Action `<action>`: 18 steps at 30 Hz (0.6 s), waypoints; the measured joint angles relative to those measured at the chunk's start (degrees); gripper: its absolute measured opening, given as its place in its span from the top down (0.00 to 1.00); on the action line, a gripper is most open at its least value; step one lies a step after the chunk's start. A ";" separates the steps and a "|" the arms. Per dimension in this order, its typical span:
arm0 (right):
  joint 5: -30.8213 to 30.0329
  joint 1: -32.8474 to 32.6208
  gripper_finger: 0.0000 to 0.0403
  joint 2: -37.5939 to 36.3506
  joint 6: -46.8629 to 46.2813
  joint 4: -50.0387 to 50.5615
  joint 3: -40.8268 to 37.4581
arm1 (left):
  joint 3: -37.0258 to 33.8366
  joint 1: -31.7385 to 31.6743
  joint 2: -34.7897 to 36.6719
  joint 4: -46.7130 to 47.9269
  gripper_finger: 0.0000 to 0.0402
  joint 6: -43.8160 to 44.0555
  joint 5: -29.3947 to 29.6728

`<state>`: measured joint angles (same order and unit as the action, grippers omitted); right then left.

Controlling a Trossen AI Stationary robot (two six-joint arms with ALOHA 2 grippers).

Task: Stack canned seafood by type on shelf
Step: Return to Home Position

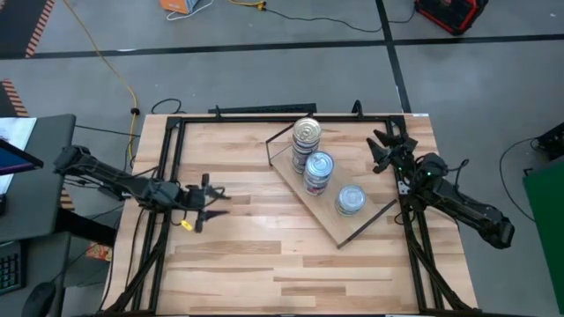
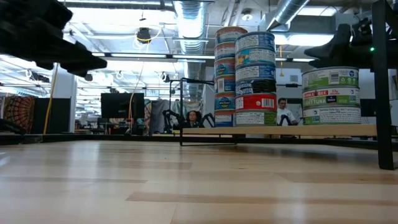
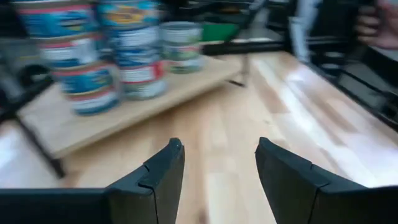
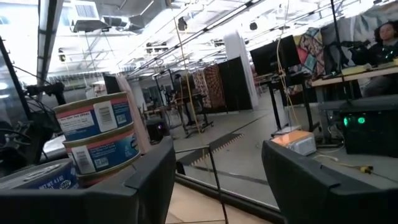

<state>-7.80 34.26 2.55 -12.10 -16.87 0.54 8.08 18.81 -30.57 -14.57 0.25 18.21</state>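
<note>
High view, left side first: the left gripper (image 1: 214,201) hangs low over the bare planks of the pale wooden counter (image 1: 264,264), well apart from the shelf. Its wrist view shows the two dark fingers (image 3: 158,177) spread with nothing between them, which suits an arm with no tin to carry.

Toward the middle sits the light-wood rectangular shelf (image 1: 328,222) with its thin dark metal frame, set at a slant on the counter. The small flat round seafood tins with shiny silver lids stand on it in three columns along the board. A tall stack (image 1: 306,139) of mostly blue labels stands at the end nearest the picture's top. A middle stack (image 1: 318,172) stands just beside it, and a short stack (image 1: 350,200) of green-and-white-labelled tins stands at the other end. In the low view each column sits square, tin flat on tin, so they look stable. No loose tin shows on the counter, so the sorting looks finished.

On the right, the right gripper (image 1: 381,151) hovers near the shelf's right-hand edge, clear of the tins, its fingers parted and empty in its wrist view. I judge that both arms have only to draw back to rest.
</note>
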 joint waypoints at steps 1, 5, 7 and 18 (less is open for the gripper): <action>0.01 -0.01 0.34 0.02 -0.59 0.29 0.00 | 0.00 0.07 0.74 0.95 0.53 -0.48 -2.03; 0.09 -0.04 0.34 0.02 -5.56 2.23 0.00 | 0.00 0.04 4.22 5.59 0.53 -2.47 -4.98; 0.12 -0.04 0.34 0.02 -8.06 3.45 0.00 | 0.00 0.04 5.14 8.21 0.53 -1.84 -4.78; 0.16 -0.04 0.34 0.04 -8.88 11.53 0.00 | 0.00 0.02 5.44 20.21 0.53 17.63 -4.79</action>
<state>-7.64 34.22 2.59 -20.97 -5.33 0.53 8.08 18.83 -25.12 5.64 17.88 13.43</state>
